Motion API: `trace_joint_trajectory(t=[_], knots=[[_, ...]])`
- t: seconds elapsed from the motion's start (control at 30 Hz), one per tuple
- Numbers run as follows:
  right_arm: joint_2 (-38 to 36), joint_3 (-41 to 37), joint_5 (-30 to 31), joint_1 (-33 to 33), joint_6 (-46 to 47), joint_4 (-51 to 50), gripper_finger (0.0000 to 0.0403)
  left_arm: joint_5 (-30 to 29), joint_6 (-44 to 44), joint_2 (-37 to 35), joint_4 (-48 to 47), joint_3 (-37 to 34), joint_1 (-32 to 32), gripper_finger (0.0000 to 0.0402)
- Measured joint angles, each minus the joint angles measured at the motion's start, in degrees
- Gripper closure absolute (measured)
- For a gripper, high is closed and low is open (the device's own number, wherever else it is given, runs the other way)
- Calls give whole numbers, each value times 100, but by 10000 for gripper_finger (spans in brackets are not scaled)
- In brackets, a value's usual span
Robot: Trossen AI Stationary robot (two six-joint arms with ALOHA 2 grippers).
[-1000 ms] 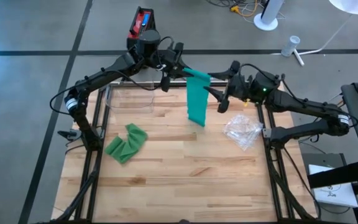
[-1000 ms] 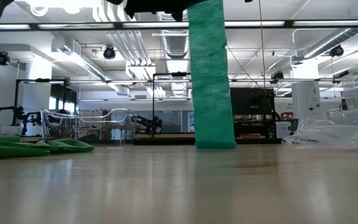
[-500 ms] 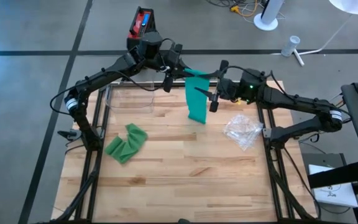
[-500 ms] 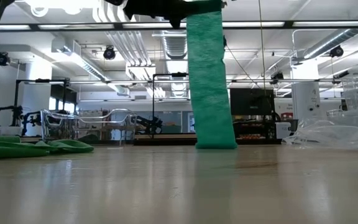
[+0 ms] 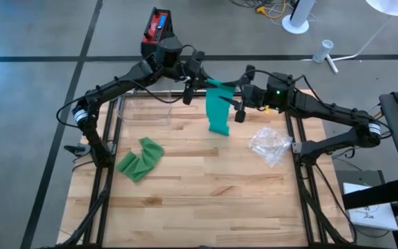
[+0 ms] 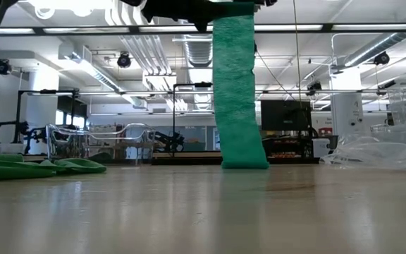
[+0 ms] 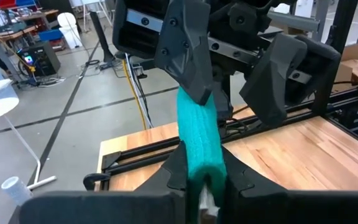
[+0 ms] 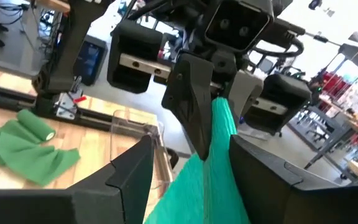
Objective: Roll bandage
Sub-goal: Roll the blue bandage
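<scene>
A long green bandage [image 5: 218, 114] hangs as a flat strip over the table's far middle, and its lower end rests on the wood [image 6: 244, 161]. My left gripper [image 5: 200, 83] is shut on its upper end. My right gripper [image 5: 235, 105] is open just right of the strip's upper part. Its two fingers stand on either side of the strip in the right wrist view [image 8: 197, 186] and the left wrist view [image 7: 191, 59]. A second green bandage [image 5: 140, 159] lies crumpled on the table's left. My left gripper pinches the bandage's upper end [image 7: 199, 163] between its two fingers, coming about level from the table's left. The strip hangs straight down below the hold, and its lower end [image 6: 244, 162] stands on the table. My right gripper's fingers flank the strip; I cannot tell whether they touch it.
A clear plastic container [image 5: 144, 107] stands at the far left. A crumpled clear plastic bag [image 5: 271, 145] lies at the right. The near half of the wooden table [image 5: 206, 200] is bare. The two arms are close together above the far edge.
My right gripper has moved toward the table's left, up to the hanging bandage, and its open fingers now stand around the strip. My left gripper has kept the upper end. The strip has swayed slightly while its lower end stayed on the table.
</scene>
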Motion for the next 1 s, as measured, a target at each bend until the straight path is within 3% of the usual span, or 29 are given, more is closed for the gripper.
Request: trace_joint_trajectory(t=[0.23, 0.4, 0.7, 1.0], knots=[[-273, -17, 27, -3, -73, -167, 204, 45, -14, -25, 49, 0, 17, 373], [-353, -24, 35, -4, -261, 307, 203, 82, 44, -55, 93, 2, 4, 378], [88, -24, -155, -8, -374, 733, 207, 71, 44, -52, 133, -17, -25, 375], [15, -18, -140, -13, -267, 228, 220, 40, 120, -46, -9, -31, -33, 373]])
